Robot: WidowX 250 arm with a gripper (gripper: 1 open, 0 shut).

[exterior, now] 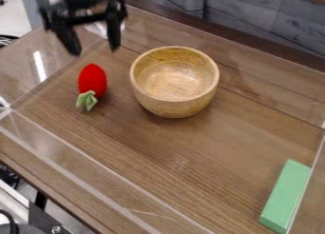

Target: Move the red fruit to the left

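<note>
Clearly, the red fruit (91, 81) lies beneath the jaws, which stand wide apart

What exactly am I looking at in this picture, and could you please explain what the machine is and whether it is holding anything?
The picture comes from a single camera looking down at a wooden table. The dark, blurred shape at the upper left is the robot arm, ending in a gripper whose two fingers stand apart. It holds nothing. In front of it, on the table, lies a red toy strawberry with its green leafy stem pointing toward the bottom of the picture. Beside the strawberry stands a round wooden bowl, and a long green block lies at the lower right. The robot's job is to move the strawberry to the left.
</note>
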